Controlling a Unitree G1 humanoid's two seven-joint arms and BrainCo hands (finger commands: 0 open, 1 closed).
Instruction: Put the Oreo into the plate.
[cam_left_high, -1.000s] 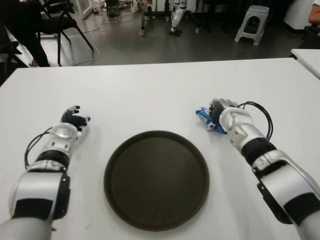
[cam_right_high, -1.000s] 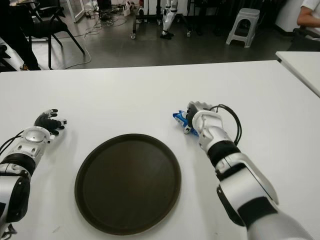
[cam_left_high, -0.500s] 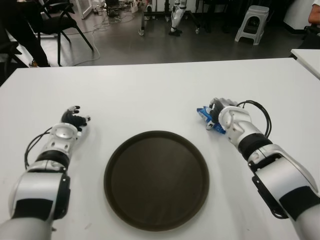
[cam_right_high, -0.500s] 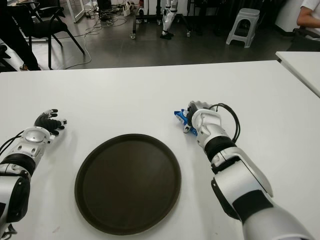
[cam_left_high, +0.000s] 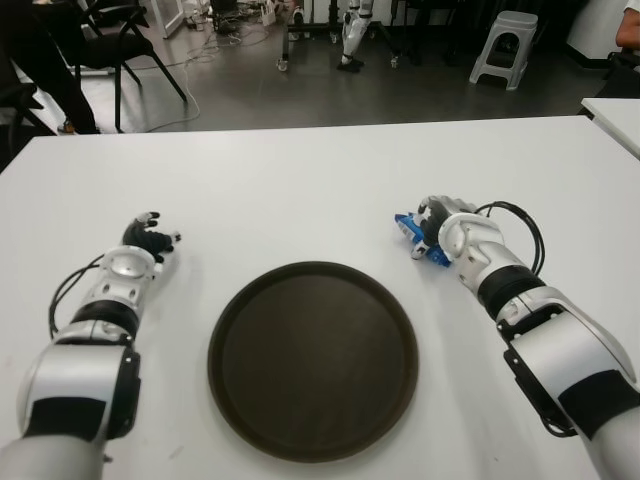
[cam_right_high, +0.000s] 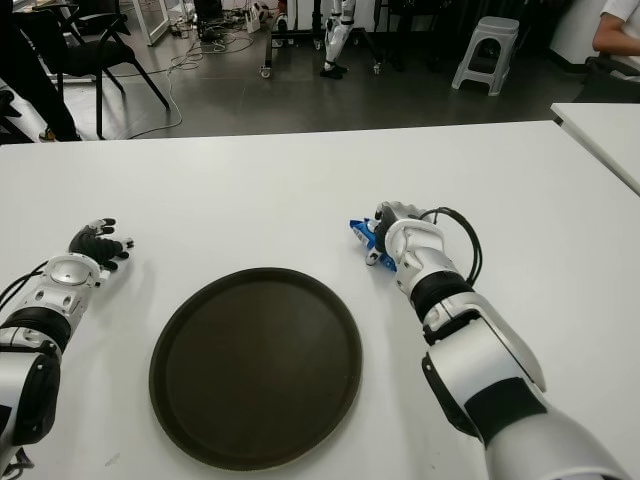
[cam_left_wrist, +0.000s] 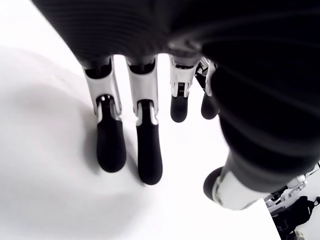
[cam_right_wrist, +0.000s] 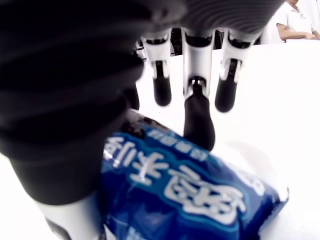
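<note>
the dark plate (cam_left_high: 312, 360) sits nearest on the white table (cam_left_high: 300, 190). at its two o'clock the right hand (cam_left_high: 442, 222) covers the blue oreo packet (cam_right_wrist: 190, 195), fingers (cam_right_wrist: 199, 120) curling over it but not clamped. the left hand (cam_left_high: 146, 238) lies spread at ten o'clock.

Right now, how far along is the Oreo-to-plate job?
Done: the right hand has reached the Oreo packet, which lies on the table just beyond the plate's right rim. In hand: its fingers are over the packet, but a closed grip isn't clear. Left: grasp, lift, and set it in the empty plate. The left hand is idle, left of the plate.
</note>
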